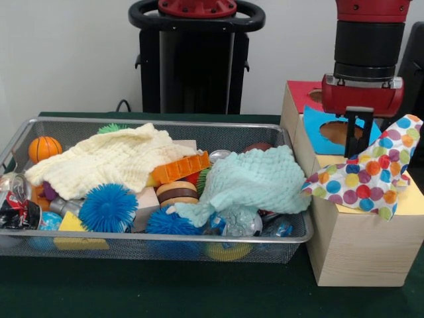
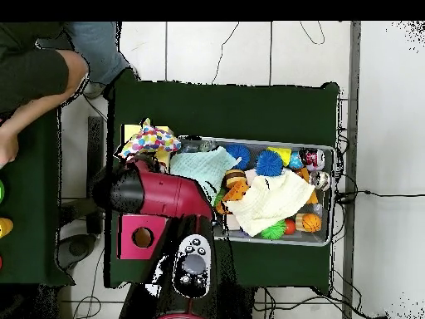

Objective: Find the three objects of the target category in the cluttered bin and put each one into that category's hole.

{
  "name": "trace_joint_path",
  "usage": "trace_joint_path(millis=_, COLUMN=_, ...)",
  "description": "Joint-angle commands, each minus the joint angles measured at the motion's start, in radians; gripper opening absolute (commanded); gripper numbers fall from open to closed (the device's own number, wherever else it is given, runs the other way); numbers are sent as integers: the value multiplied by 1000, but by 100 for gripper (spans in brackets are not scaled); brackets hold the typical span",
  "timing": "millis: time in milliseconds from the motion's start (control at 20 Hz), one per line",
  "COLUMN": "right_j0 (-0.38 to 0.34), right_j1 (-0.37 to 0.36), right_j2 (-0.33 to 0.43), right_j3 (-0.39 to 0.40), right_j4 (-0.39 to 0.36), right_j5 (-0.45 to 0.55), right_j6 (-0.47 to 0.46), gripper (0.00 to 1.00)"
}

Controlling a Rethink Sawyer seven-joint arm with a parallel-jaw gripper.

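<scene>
The red and black gripper hangs above the pale wooden box with coloured hole panels, its black fingers closed beside a white cloth with multicoloured polka dots, which drapes over the box's yellow top. Beside the box, on the green desk, the silver wire-mesh bin holds a cream cloth, a mint cloth and blue spiky balls.

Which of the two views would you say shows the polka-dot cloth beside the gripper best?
The front view: the polka-dot cloth shows in full beside the gripper, draped over the wooden box. The overhead view shows only a bunched patch of it beside the arm, which hides the gripper.
</scene>
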Motion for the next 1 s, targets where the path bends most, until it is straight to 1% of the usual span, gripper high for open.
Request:
trace_joint_path(millis=50, right_j0=18, right_j1=-11, right_j2=36, right_j3=5, right_j4=49, right_j5=41, right_j6=227, gripper=0)
trace_joint_path(millis=300, right_j0=32, right_j1=-80, right_j2=-17, right_j3=13, right_j4=29, right_j5=160, right_j6=210, gripper=0)
trace_joint_path(millis=400, right_j0=39, right_j1=-102, right_j2=-31, right_j3=20, right_j4=24, right_j5=193, right_j6=209, gripper=0)
trace_joint_path(millis=1000, right_j0=67, right_j1=-162, right_j2=-87, right_j3=-16, right_j4=1, right_j5=340, right_j6=214, gripper=0)
